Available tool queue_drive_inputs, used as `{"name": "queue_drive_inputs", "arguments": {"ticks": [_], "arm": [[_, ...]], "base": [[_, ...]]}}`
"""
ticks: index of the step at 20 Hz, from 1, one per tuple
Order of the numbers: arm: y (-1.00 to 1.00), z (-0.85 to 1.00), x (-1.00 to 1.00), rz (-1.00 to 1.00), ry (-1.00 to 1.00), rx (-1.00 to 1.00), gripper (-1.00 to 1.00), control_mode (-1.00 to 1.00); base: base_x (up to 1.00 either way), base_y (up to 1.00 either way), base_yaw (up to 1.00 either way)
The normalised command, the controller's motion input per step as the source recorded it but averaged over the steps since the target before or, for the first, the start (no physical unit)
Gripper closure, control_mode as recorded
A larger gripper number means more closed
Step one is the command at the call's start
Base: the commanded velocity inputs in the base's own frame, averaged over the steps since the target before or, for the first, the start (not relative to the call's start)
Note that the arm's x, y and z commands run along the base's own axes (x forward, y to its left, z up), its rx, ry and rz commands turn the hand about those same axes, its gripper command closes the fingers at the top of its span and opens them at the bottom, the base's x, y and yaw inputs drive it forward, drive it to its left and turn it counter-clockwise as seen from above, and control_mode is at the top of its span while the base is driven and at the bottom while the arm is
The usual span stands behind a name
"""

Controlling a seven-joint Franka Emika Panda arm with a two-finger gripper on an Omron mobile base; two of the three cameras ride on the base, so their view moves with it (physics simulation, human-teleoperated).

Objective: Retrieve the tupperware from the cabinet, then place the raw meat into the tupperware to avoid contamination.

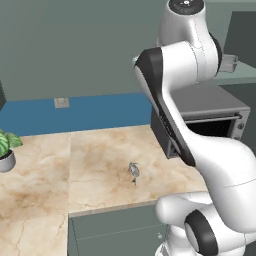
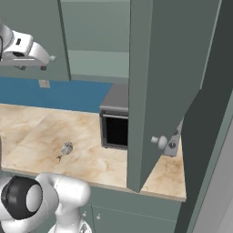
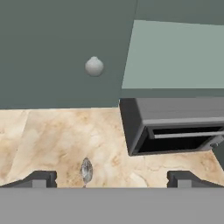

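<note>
- Two fingertips of the claw set wide apart, gripping nothing, raised level with the cabinet above the microwave.
- Raw meat lying on the marble bench, left of the microwave and well apart from it.
- Cabinet's right door swung open over the microwave; left door shut, pale knob up and left of the microwave.
- Pale shelf seen inside, directly above the microwave; tupperware not made out.
- Potted plant far left of the microwave.
</note>
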Motion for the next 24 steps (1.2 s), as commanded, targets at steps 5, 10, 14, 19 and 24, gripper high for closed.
{"name": "queue_drive_inputs", "arguments": {"ticks": [5,10,14,19,24], "arm": [[-0.07,-0.02,0.3,0.0,0.01,0.0,-1.0,-1.0],[-0.02,-0.01,0.61,0.0,0.0,0.0,-1.0,-1.0],[0.0,0.0,0.53,0.0,0.0,0.0,-1.0,-1.0],[0.0,0.0,0.49,0.0,0.0,0.0,-1.0,-1.0],[0.12,0.0,0.41,-0.01,0.0,0.0,-1.0,-1.0]], "base": [[0.0,0.0,0.0],[0.0,0.0,0.0],[0.0,0.0,0.0],[0.0,0.0,0.0],[0.0,0.0,0.0]]}}
